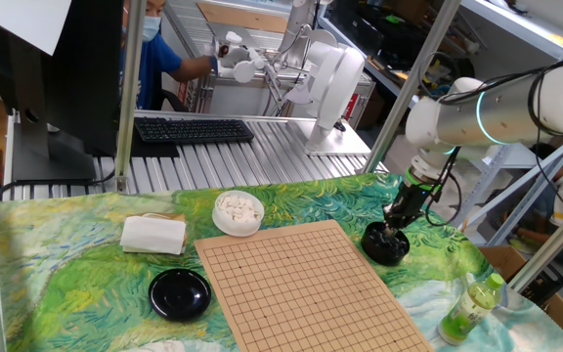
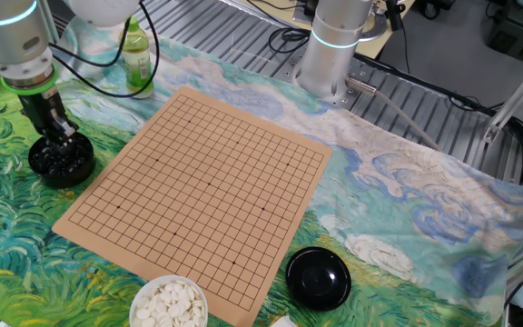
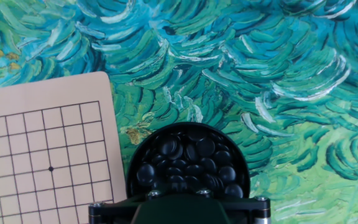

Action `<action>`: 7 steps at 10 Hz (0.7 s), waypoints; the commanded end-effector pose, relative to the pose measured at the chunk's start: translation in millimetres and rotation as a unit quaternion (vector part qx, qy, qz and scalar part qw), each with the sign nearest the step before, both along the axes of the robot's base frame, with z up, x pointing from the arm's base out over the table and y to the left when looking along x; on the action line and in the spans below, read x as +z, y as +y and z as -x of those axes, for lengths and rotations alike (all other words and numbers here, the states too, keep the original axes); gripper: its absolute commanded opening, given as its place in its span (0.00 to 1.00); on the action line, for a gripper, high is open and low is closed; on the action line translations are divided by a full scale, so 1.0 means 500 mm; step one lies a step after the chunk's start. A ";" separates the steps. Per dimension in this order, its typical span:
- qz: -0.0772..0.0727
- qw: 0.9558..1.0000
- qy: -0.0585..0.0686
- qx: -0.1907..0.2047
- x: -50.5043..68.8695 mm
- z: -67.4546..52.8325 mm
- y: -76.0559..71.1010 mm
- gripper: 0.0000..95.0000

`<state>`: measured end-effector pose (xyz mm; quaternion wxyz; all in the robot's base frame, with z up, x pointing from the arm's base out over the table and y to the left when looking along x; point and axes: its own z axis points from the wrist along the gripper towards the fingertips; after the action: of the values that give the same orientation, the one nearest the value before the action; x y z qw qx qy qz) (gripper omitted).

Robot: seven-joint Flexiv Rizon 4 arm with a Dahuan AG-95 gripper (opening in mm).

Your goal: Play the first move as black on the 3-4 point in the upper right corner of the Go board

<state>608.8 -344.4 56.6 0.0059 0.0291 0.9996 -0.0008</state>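
- Right now your gripper (image 2: 61, 138) is pressed together, its tips down in the bowl of black stones (image 2: 61, 161). Whether a stone is pinched between the tips, you cannot tell: in the hand view the hand's own body hides them, and in both fixed views the tips are down among the black stones.
- The black stones (image 3: 188, 163) fill the round dark bowl, which sits on the painted cloth (image 3: 260, 68) just beside the Go board (image 2: 207, 182), not touching it.
- From your gripper, in the other fixed view, the board lies at about 8 o'clock. In the hand view the nearest board corner (image 3: 98, 81) is at about 10 o'clock from the bowl.
- That corner is the one close to the bowl, so the 3-4 point is likely a crossing a few lines in from it. I judge this from the task words; no mark shows it.
- Nothing lies on the board yet, so the first move is not yet played.
- Your arm (image 1: 501, 108) reaches in from the side of the table, and the hand points straight down over the bowl.
- Next, I think you need to go up clear of the bowl rim, then across toward that corner.
- Farther off, the bowl of white stones (image 2: 171, 304), a black lid (image 2: 318, 277) and a green bottle (image 2: 135, 56) sit well apart from your gripper.
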 end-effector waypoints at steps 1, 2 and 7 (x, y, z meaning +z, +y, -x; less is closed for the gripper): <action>-0.002 1.000 -0.001 -0.001 -0.001 0.009 0.004 0.20; -0.003 1.000 -0.002 -0.002 -0.003 0.013 0.004 0.20; -0.004 1.000 -0.002 -0.003 -0.004 0.017 0.005 0.20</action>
<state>601.0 -342.2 54.1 0.0075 0.0323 0.9994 0.0039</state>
